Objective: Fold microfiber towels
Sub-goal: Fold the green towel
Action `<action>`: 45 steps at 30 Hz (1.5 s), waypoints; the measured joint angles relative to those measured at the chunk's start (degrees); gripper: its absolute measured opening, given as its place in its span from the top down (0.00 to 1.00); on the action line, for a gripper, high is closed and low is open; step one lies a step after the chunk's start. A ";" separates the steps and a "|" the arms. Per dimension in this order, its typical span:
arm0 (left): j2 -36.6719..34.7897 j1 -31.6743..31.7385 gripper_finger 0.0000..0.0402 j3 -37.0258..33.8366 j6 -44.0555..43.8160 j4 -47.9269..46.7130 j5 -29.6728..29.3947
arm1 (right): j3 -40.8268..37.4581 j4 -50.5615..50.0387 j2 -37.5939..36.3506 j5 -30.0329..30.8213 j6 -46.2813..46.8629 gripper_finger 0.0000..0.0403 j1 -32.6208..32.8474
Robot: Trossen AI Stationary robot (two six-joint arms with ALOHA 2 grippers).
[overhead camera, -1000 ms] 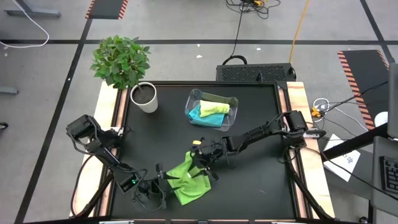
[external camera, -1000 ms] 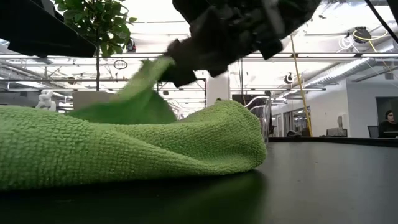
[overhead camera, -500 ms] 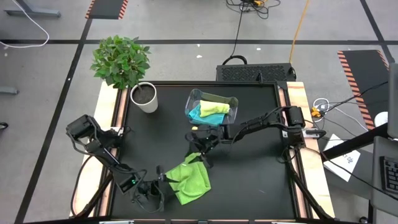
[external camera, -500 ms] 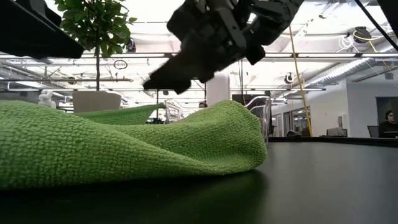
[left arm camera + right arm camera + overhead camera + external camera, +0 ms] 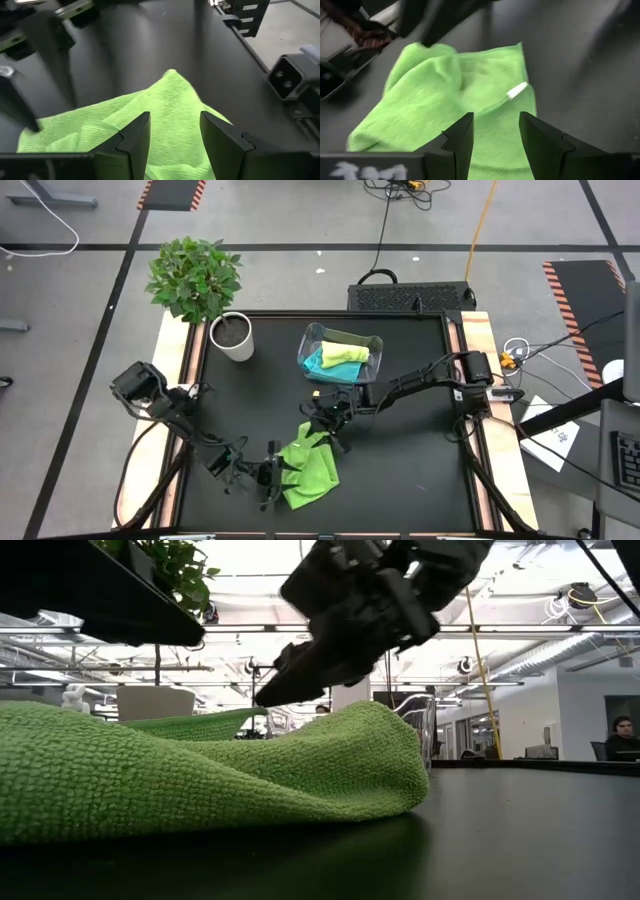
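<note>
A bright green microfiber towel (image 5: 308,465) lies crumpled on the black table near its front edge, with a white tag (image 5: 516,90) showing on top. My left gripper (image 5: 281,473) stands open at the towel's left edge, and the cloth (image 5: 165,100) shows between and beyond its fingers. My right gripper (image 5: 320,426) hangs open just above the towel's far edge (image 5: 200,770); in the right wrist view the cloth (image 5: 450,90) lies beyond its fingers. A pale yellow-green towel (image 5: 345,352) and a turquoise one (image 5: 318,363) sit in the clear bin (image 5: 308,340).
A potted plant (image 5: 195,280) in a white pot (image 5: 232,337) stands at the table's far left. The clear bin is at the far middle. Bare black table (image 5: 410,470) spreads to the right of the towel. Wooden rails (image 5: 478,380) edge the table.
A flap of the green towel that stood raised at my right gripper has dropped back onto the pile. My right gripper has drawn back toward the table's far edge. My left gripper has swung toward the table's right, up to the towel's left edge.
</note>
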 joint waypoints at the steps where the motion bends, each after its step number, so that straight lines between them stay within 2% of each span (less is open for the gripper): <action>1: 0.00 0.61 0.56 0.00 0.48 0.03 0.29 | -0.99 -0.10 -0.93 0.02 -0.90 0.63 0.18; 6: 0.00 3.21 0.56 0.00 3.56 2.08 2.17 | -10.11 5.12 -10.44 2.20 -3.47 0.69 2.11; 13: 0.00 8.21 0.56 -0.02 7.69 8.88 9.97 | -29.12 23.53 -24.39 3.05 -3.59 0.97 3.42; 16: 0.02 11.20 0.56 0.00 6.94 9.76 14.12 | -33.47 26.16 -26.48 3.23 -1.07 0.98 3.15; 19: 0.02 14.09 0.56 -0.02 4.72 7.51 14.98 | -34.19 25.82 -26.56 3.07 -0.76 0.98 3.03; 22: 0.02 16.94 0.56 -0.02 0.17 6.26 18.96 | -34.29 24.39 -26.27 3.03 -0.74 1.00 3.17; 27: 0.02 18.07 0.56 -0.02 -4.09 5.51 21.99 | -34.34 23.15 -26.23 2.99 -0.82 1.00 3.15; 31: 0.02 17.51 0.56 -0.01 -8.01 2.07 24.02 | -34.34 23.01 -26.23 2.97 -0.88 1.00 3.16; 38: 0.01 15.41 0.56 -0.02 -19.12 -9.19 23.41 | -34.34 22.95 -26.21 2.97 -0.84 1.00 3.16; 45: 0.00 10.00 0.56 -0.02 -26.48 -11.65 20.95 | -34.40 22.62 -26.21 2.95 -0.83 1.00 3.16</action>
